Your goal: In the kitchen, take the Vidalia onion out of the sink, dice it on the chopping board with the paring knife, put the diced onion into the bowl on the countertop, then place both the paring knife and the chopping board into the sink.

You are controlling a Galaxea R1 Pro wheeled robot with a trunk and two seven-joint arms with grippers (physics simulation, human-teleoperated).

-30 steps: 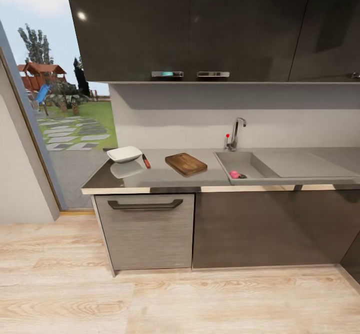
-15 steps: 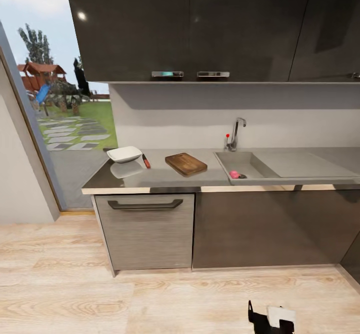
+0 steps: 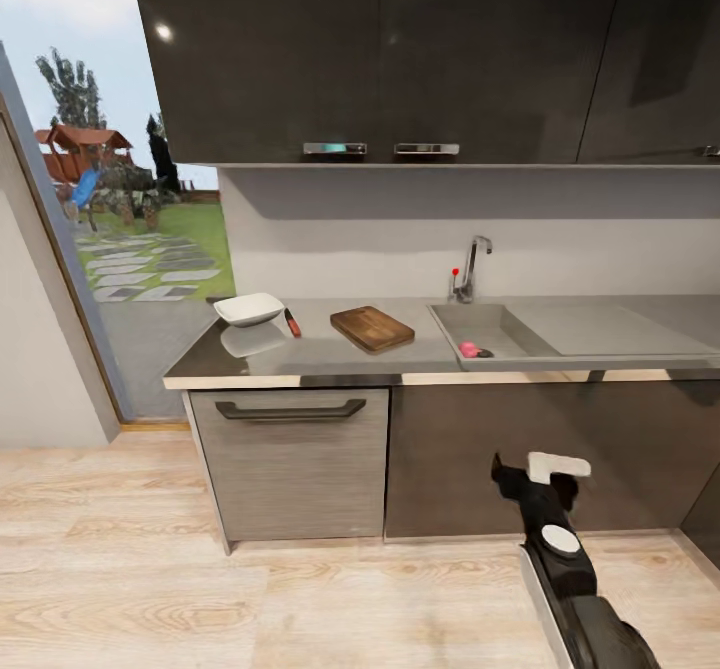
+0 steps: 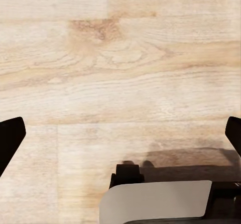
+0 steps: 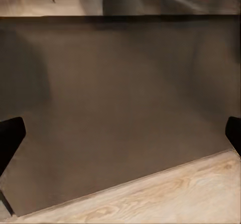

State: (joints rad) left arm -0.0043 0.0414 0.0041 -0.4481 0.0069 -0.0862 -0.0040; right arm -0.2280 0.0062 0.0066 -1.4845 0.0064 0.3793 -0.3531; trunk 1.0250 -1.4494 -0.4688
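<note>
Onion [image 3: 467,349]: small pink blob low in the sink [image 3: 520,334], beside the dark drain, details too small to tell.
Paring knife [image 3: 292,323]: on the bench [image 3: 320,357] between bowl [image 3: 249,308] and chopping board [image 3: 372,328].
Right gripper [image 3: 533,473]: jaws spread wide, holding nothing, facing a cabinet door [image 5: 120,108].
Left gripper [image 4: 120,133]: jaws wide apart and empty over the wood floor [image 4: 120,58].

1 bowl [image 3: 249,308], 1 paring knife [image 3: 292,323], 1 chopping board [image 3: 372,328], 1 onion [image 3: 468,349].

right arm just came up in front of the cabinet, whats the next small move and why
Probably keep raising the right claw toward the grey steel sink. The claw is open, empty and below the grey countertop edge, facing the dark cabinet door, while the small pink onion lies beside the drain.
</note>
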